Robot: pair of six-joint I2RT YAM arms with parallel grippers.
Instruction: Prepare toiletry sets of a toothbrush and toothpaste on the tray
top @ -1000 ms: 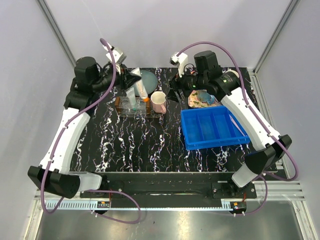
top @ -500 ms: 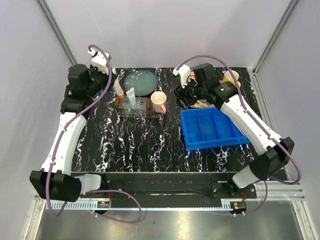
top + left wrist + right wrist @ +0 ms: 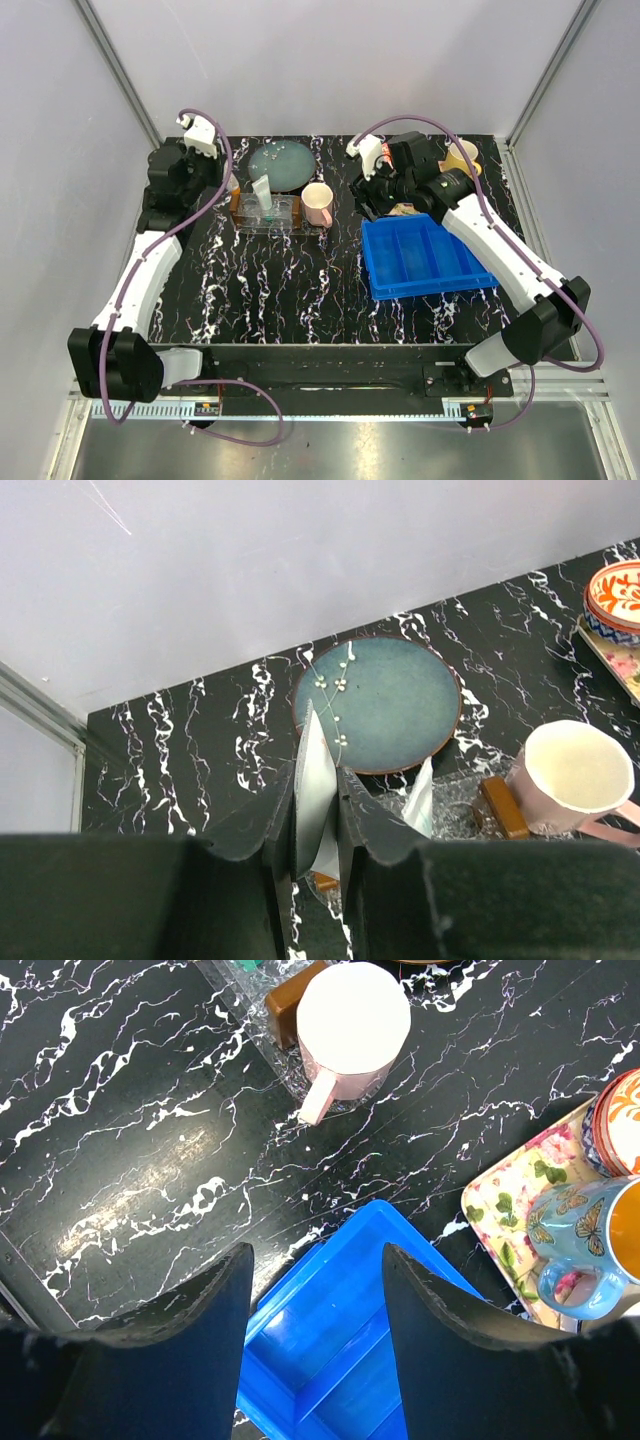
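My left gripper [image 3: 318, 810] is shut on a white toothpaste tube [image 3: 313, 780], which stands up between the jaws. In the top view this gripper [image 3: 224, 182] hangs just left of the clear tray [image 3: 287, 216]. A second toothpaste tube [image 3: 262, 192] with teal markings stands upright in the tray, also seen as the white tube [image 3: 420, 798] beside the tray's brown end [image 3: 500, 806]. My right gripper [image 3: 315, 1270] is open and empty above the blue bin's corner [image 3: 340, 1290]. No toothbrush shows in any view.
A pink mug [image 3: 318, 203] stands at the tray's right end. A teal plate [image 3: 280, 163] lies behind the tray. The blue bin [image 3: 425, 255] sits right of centre. Behind it a patterned tray [image 3: 510, 1210] carries a butterfly mug [image 3: 590, 1245] and an orange bowl [image 3: 620, 1125].
My left gripper has swung left and down from above the tray, carrying the toothpaste tube with it. My right gripper has shifted over the bin's back left corner and its jaws have narrowed somewhat.
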